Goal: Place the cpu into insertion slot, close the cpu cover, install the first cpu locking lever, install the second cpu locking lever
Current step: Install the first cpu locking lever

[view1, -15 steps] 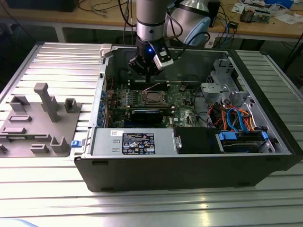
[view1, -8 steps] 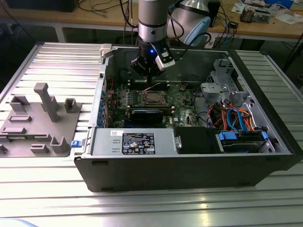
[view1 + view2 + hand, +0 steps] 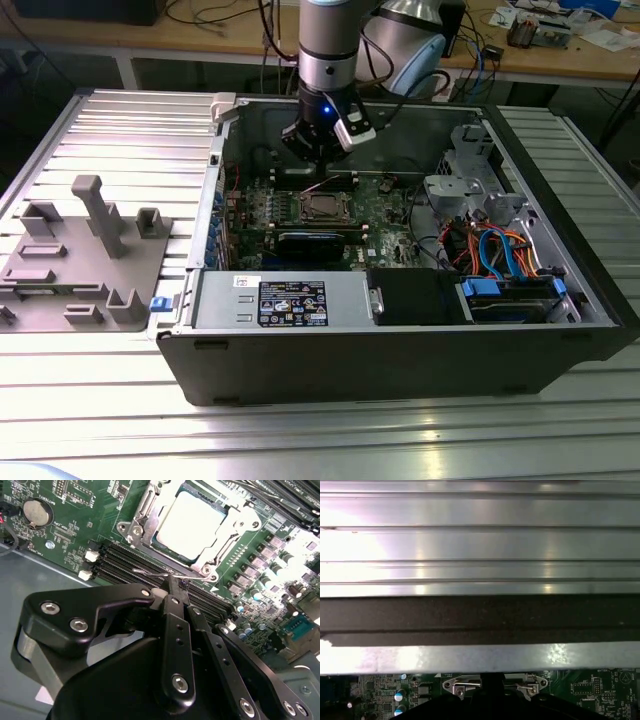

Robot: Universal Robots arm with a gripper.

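The cpu (image 3: 192,522) lies in its socket on the green motherboard, its dull silver top showing through the square window of the cpu cover (image 3: 237,527), which lies flat over it. A thin wire locking lever (image 3: 150,573) runs along the socket's edge beside the memory slots. My gripper (image 3: 178,584) is shut, its fingertips pressed together right at this lever and touching it. In the exterior view the gripper (image 3: 318,165) hangs inside the open computer case, just behind the cpu (image 3: 322,207). The first wrist view shows the socket's metal hinge parts (image 3: 460,686) below the case wall.
The case's walls (image 3: 400,350) close the board in. A black box (image 3: 420,295) and a drive cage with orange and blue cables (image 3: 500,250) fill the exterior view's right. A black module (image 3: 310,240) sits in front of the socket. A grey fixture (image 3: 90,250) stands outside on the exterior view's left.
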